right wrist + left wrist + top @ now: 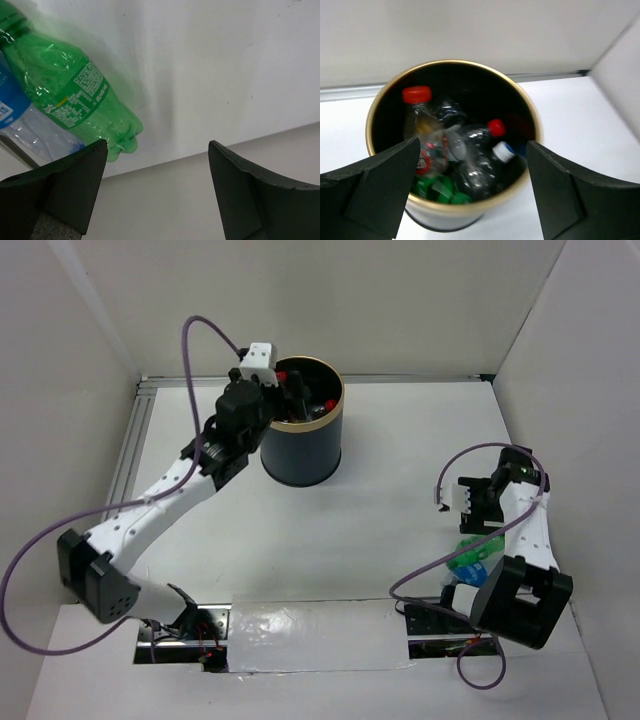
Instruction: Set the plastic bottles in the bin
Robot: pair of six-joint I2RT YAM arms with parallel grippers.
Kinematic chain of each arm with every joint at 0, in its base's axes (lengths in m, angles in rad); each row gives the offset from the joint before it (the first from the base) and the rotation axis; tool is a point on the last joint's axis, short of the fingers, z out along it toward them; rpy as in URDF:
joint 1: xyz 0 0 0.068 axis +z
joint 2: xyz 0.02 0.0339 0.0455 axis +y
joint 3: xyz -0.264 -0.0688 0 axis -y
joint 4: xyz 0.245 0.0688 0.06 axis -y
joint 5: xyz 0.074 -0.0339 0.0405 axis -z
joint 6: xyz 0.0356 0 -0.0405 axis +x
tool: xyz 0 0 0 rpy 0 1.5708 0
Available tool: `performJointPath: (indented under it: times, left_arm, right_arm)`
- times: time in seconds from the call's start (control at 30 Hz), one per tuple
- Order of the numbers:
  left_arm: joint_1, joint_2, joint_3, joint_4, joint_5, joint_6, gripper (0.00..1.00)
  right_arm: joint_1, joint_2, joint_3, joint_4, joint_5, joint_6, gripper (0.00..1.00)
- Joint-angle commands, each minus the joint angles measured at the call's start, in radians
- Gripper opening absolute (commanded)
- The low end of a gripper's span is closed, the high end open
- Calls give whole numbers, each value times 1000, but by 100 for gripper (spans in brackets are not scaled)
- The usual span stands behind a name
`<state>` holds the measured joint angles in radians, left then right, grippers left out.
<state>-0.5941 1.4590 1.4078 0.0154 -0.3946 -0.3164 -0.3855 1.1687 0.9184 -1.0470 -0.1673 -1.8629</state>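
My left claw (472,147) is spread, empty over the bin (452,207), so that drop looks done. Next my right claw (157,150), spread too, needs to pinch the green bottle (75,95).

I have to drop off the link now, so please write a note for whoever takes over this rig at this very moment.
Left pincer: open, empty, over the mouth of the bin.
Right pincer: open, nothing between its fingers, close by the green bottle.
Done: several bottles lie in the bin, which stands upright; red caps, a white cap and some green show among them.
Left to do: the green bottle and a blue-labelled clear bottle lie side by side on the table next to the right arm. They are the only bottles I can see outside the bin.
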Motion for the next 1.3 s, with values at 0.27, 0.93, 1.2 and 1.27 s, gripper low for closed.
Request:
performJointPath:
  times: [0.27, 0.93, 1.2, 1.27]
  left_arm:
    - [-226, -250, -269, -60, 160, -52, 100]
    - [-362, -284, -408, -69, 97, -173, 100]
    - [-420, -324, -490, -69, 70, -242, 100]
    - [-432, -334, -524, -69, 69, -268, 100]
  right_arm:
    - [-10, 114, 31, -50, 98, -266, 87]
    - [-38, 241, -153, 156, 160, -312, 79]
    - [-38, 319, -57, 73, -16, -302, 27]
    - [-20, 319, 84, 26, -177, -263, 24]
